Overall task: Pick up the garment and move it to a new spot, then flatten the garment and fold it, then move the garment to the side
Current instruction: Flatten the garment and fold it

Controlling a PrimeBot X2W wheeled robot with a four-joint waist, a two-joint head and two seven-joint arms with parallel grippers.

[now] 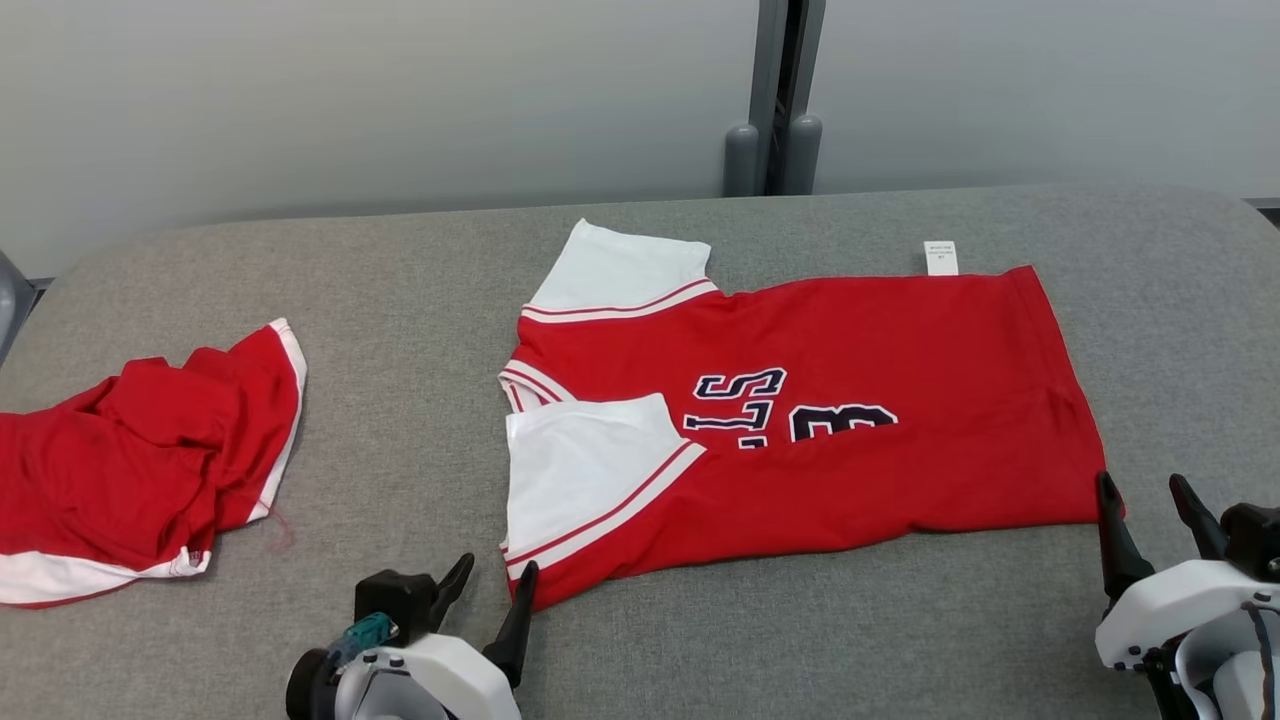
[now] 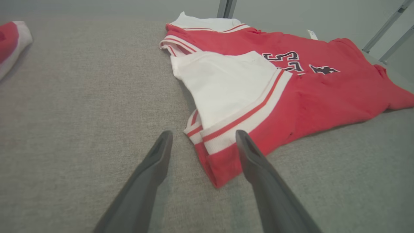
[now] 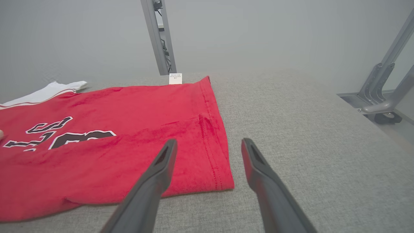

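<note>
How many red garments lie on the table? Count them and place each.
2. One jersey lies spread at the middle; one crumpled garment sits at the left, partly cut off by the frame's edge.

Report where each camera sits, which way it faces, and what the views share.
Head view: high on the robot, looking forward and down at the jersey spread on the grey table; left gripper lower left, right gripper lower right, both open.
Left wrist view: low over the table, looking along its own fingers at the jersey's white sleeve.
Right wrist view: low, looking along its own fingers at the hem corner.
Shared: both wrist views show the dark lettering and the white label.
</note>
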